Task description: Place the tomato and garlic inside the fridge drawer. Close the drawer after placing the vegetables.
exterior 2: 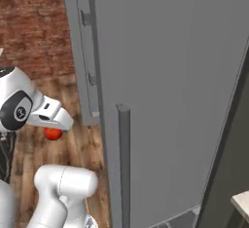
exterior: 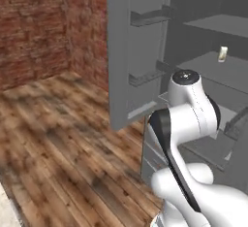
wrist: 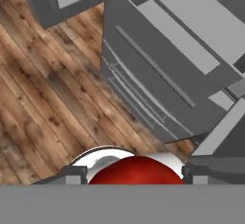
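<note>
Clearly glossy red tomato (wrist: 135, 170), round, gripped between jaws

1. Red brick wall (exterior: 34, 27) at the far left.
2. Brown wood plank floor (exterior: 58, 148) in the near left.
3. Open grey fridge door (exterior 2: 170, 100) with shelves (exterior: 213, 66) at right.

Glossy tomato (wrist: 135, 170), wooden plank floor (exterior: 53, 143)

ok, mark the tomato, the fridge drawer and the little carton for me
tomato (wrist: 135, 171): hand view, its red top between the finger tips.
fridge drawer (wrist: 143, 89): hand view, its pale translucent front wall.
carton (exterior: 222, 54): left base view, its cream body, on a fridge shelf.
</note>
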You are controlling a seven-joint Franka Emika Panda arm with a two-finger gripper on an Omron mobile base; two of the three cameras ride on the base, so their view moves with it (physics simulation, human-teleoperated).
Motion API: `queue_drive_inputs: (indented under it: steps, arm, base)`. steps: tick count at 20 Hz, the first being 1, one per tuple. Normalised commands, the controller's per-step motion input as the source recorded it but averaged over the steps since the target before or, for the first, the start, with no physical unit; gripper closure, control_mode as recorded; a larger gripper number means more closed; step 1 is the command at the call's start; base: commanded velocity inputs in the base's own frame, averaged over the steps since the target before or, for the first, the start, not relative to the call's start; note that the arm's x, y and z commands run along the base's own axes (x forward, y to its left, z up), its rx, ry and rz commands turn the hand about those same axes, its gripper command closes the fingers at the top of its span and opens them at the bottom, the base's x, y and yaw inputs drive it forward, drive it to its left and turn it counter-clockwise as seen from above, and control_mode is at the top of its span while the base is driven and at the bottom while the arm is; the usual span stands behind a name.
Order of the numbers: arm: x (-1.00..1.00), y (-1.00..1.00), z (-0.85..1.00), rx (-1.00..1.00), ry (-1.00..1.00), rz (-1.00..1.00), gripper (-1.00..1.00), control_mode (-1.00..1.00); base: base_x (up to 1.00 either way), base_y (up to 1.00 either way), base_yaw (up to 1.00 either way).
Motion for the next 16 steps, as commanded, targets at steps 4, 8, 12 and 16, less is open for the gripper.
queue_drive_inputs:
  steps: [4, 8, 12, 16]
  arm:
    - [0.0, 0.0, 0.0, 0.0, 0.0, 0.0, 1.0, 1.0]
    - [0.0, 0.0, 0.0, 0.0, 0.0, 0.0, 1.0, 1.0]
    - [0.0, 0.0, 0.0, 0.0, 0.0, 0.0, 1.0, 1.0]
    - [0.0, 0.0, 0.0, 0.0, 0.0, 0.0, 1.0, 1.0]
  base:
    - [0.74, 0.42, -0.64]
    - [0.87, 0.43, -0.64]
    - [0.74, 0.18, -0.65]
    - [0.44, -0.12, -0.6]
